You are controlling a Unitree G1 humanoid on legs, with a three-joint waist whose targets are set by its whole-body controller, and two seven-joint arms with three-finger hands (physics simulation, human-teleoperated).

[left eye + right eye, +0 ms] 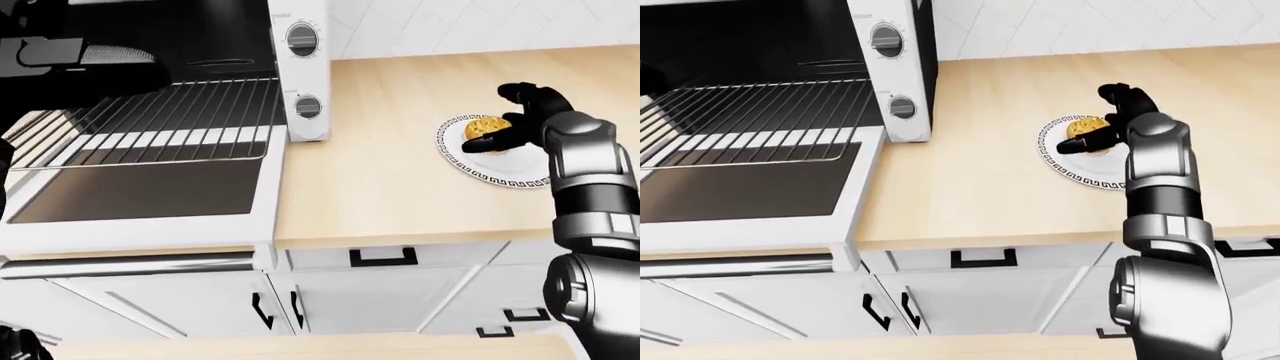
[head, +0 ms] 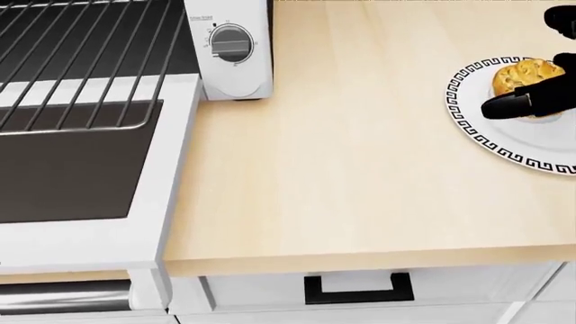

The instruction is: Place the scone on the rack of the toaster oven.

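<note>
Black three-fingered right hand [image 1: 522, 116] is curled round the lumpy golden scone [image 1: 486, 127] on a patterned white plate [image 1: 500, 171]; chrome rack [image 1: 160, 112] is extended.

The desk [image 2: 360, 169] looks like pale wood, smooth and matt. The toaster oven [image 1: 300, 75] has a shiny white shell. Its rack [image 1: 150, 112] is thin, bright metal wire, and the open door [image 1: 130, 195] holds dark, glossy glass. The plate [image 2: 477, 128] is smooth and white with a black pattern on its rim. The scone [image 2: 522, 71] looks golden and bumpy. The right hand [image 1: 1118, 120] is matt black, and its arm [image 1: 1160, 195] is matt black and ribbed.
</note>
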